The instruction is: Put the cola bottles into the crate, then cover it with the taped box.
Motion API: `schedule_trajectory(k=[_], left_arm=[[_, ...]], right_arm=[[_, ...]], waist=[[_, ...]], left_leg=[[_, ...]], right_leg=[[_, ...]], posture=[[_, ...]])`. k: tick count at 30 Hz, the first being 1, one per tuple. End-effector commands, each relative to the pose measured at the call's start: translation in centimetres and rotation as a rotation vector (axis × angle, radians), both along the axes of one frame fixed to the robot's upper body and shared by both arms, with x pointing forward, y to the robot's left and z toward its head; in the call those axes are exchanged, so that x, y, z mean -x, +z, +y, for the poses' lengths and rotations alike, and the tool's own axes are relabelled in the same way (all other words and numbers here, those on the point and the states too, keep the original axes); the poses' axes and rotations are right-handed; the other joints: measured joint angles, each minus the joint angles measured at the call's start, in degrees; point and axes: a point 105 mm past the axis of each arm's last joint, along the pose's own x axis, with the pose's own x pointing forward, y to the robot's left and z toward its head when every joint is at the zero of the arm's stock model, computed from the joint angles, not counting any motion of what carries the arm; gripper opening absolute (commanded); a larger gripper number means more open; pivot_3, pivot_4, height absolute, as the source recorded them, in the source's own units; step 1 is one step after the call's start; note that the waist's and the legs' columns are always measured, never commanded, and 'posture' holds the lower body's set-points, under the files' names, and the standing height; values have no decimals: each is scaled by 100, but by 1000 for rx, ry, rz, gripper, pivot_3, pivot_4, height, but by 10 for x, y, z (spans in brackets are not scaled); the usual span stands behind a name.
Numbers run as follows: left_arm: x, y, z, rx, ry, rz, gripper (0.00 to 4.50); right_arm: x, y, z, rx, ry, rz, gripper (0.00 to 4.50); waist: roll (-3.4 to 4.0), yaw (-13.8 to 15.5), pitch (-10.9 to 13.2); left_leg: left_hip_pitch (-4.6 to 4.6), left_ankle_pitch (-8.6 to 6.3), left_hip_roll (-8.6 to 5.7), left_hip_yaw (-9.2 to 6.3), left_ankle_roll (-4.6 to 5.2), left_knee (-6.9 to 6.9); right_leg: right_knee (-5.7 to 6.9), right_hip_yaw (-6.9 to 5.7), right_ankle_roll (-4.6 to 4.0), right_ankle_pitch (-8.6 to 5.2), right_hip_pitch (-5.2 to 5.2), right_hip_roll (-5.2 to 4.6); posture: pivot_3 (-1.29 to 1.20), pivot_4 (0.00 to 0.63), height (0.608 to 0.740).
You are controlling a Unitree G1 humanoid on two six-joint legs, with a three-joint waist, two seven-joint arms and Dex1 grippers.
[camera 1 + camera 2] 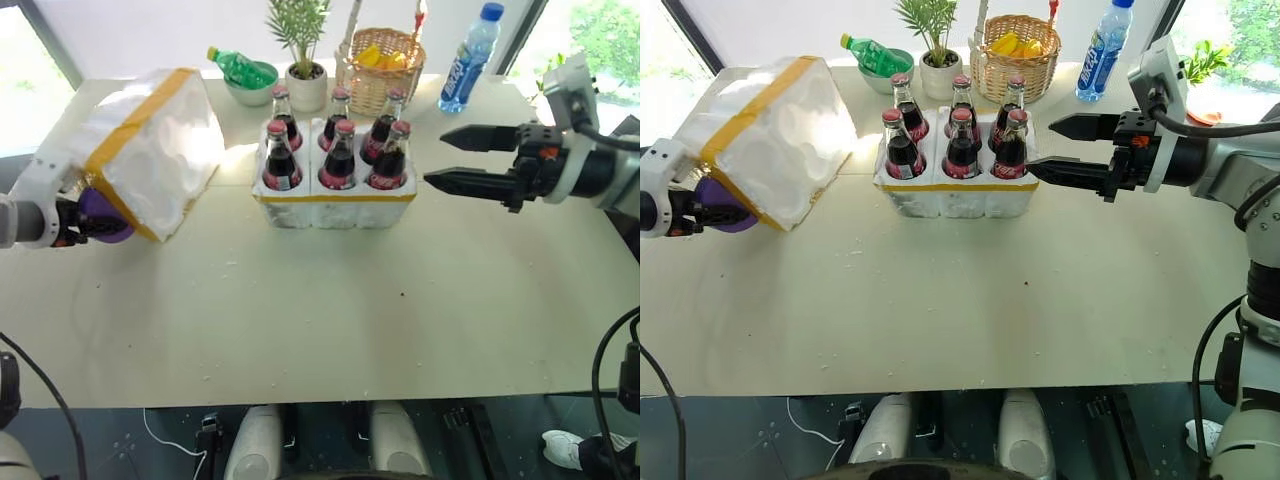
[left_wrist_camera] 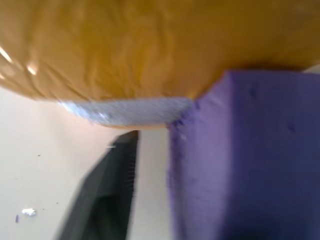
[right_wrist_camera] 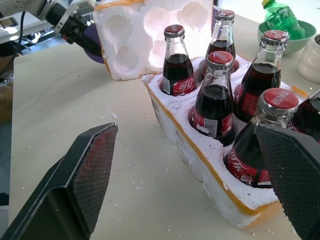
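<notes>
Two grippers flank the crate [image 1: 335, 200]. Left gripper [image 1: 92, 222], well to the crate's left, has its fingers part open, closing around a purple round piece [image 1: 100, 216] fixed to the side of the taped box [image 1: 150, 145]; the box stands tilted beside the crate, its moulded hollow face turned toward it. Right gripper [image 1: 455, 158], just right of the crate and level with the bottle necks, has its fingers spread wide and holds nothing. Six cola bottles [image 1: 340, 155] stand upright in the crate's six holes, red caps up. Behind the crate: a green bottle [image 1: 238, 68] lying in a bowl, a potted plant [image 1: 303, 70], a wicker basket [image 1: 385, 65], and a water bottle [image 1: 468, 58].
</notes>
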Motion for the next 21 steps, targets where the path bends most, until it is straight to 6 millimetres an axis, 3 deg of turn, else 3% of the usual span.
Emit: schedule_trajectory(k=[1,4,10,12,14,18,21], left_arm=[[0,18,6,-52,-3,-46,595],[-1,27,10,-92,10,-90,399],[-25,103,-15,-224,-86,-502,399],[-31,139,-42,-351,-215,-708,399],[-34,157,-66,-466,-326,-843,399],[-52,173,-110,-630,-461,-1039,399],[-68,173,-143,-749,-555,-1114,399]], right_arm=[[7,16,-5,-10,-14,-54,4500],[7,15,-9,-17,-24,-28,4500],[15,8,-21,22,-57,-26,4500],[15,5,-26,18,-82,-12,4500],[16,3,-29,14,-101,-3,4500],[16,-2,-34,-8,-137,8,4500],[17,-2,-37,-32,-162,10,4500]], waist=[[-1,1,0],[-1,1,0],[-24,44,2],[-30,98,0],[-31,133,-1],[-32,163,-3],[-35,155,-5]], left_leg=[[0,0,0,-4,1,0],[0,-1,0,-7,2,1],[-4,-1,0,-14,2,4],[-4,-2,0,-13,3,8],[-4,-2,-2,-11,5,9],[0,-3,-8,2,6,11],[4,-2,-13,7,7,15]], right_leg=[[0,0,0,0,0,-1],[0,0,0,0,0,-2],[0,0,1,0,1,-4],[-1,0,2,2,4,-5],[-2,0,5,4,5,-7],[-3,-1,5,5,12,-7],[-1,-2,7,6,19,-7]], posture=[[0,150,740],[0,150,740],[0,150,740],[0,150,740],[0,150,740],[0,150,740],[0,150,740]])
